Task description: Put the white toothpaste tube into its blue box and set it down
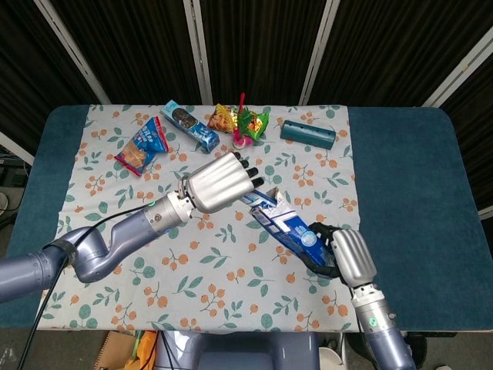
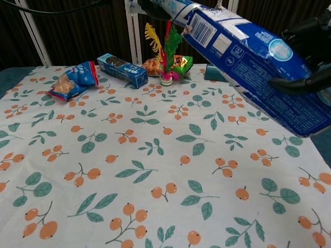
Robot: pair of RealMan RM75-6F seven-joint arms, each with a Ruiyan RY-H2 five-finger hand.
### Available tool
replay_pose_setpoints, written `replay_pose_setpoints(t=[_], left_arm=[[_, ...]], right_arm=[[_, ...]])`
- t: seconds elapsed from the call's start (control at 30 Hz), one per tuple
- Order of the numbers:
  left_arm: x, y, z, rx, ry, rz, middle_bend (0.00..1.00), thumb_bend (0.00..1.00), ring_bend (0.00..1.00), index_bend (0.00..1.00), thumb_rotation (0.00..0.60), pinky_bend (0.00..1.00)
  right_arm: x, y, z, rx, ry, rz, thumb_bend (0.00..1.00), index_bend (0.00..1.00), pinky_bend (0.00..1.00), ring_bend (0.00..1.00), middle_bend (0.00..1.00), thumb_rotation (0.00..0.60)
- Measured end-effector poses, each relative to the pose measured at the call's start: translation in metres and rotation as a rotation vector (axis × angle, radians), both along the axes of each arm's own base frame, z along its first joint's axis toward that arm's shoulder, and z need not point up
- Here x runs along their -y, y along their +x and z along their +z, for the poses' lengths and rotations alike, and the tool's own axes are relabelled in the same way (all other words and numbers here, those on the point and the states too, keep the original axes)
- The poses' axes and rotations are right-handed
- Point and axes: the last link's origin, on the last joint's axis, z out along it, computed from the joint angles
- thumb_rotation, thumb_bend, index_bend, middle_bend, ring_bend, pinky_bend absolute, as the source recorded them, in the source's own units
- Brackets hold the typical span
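My left hand (image 1: pixel 221 182) sits closed at the box mouth, fingers bunched over the tail of the toothpaste tube (image 2: pixel 173 6); the tube itself is nearly all hidden there, so I judge it mostly inside without seeing how deep. My right hand (image 1: pixel 341 254) grips the far end of the blue box (image 1: pixel 289 227), which is held tilted in the air above the floral cloth (image 1: pixel 231 270). The risk I see is the loose end flaps catching or folding inward as I push, or the thin carton buckling under my right fingers and jamming the tube before I can set it down.
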Motion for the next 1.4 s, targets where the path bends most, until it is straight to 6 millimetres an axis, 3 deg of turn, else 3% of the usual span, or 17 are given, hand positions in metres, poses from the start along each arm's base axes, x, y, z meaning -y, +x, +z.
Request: replay_pose_setpoints(t=[0.17, 0.33, 0.57, 0.7, 1.07, 1.4], left_arm=[[0.000, 0.013, 0.004, 0.001, 0.021, -0.060, 0.66, 0.37, 0.61, 0.66, 0.600, 0.70], [-0.004, 0.027, 0.013, -0.014, 0.096, -0.132, 0.56, 0.23, 0.51, 0.59, 0.600, 0.69], [-0.003, 0.047, 0.025, 0.018, 0.183, -0.202, 0.46, 0.10, 0.43, 0.48, 0.600, 0.59], [0.002, 0.055, 0.031, 0.047, 0.226, -0.245, 0.42, 0.07, 0.39, 0.44, 0.600, 0.53], [0.011, 0.066, 0.041, 0.147, 0.261, -0.276, 0.39, 0.00, 0.36, 0.39, 0.600, 0.50], [0.016, 0.061, 0.051, 0.259, 0.248, -0.237, 0.39, 0.00, 0.35, 0.39, 0.600, 0.50]], right_arm=[[0.000, 0.004, 0.004, 0.086, -0.024, 0.009, 0.45, 0.59, 0.61, 0.60, 0.62, 0.600], [-0.003, 0.007, 0.008, 0.169, -0.062, 0.029, 0.45, 0.59, 0.61, 0.60, 0.62, 0.600], [-0.004, 0.012, 0.011, 0.276, -0.131, 0.053, 0.45, 0.59, 0.61, 0.60, 0.62, 0.600], [-0.005, 0.015, 0.010, 0.366, -0.186, 0.065, 0.45, 0.59, 0.61, 0.60, 0.62, 0.600], [-0.012, 0.014, -0.002, 0.505, -0.235, 0.043, 0.46, 0.59, 0.61, 0.60, 0.62, 0.600], [-0.010, 0.008, -0.005, 0.591, -0.279, 0.004, 0.47, 0.59, 0.61, 0.60, 0.62, 0.600]])
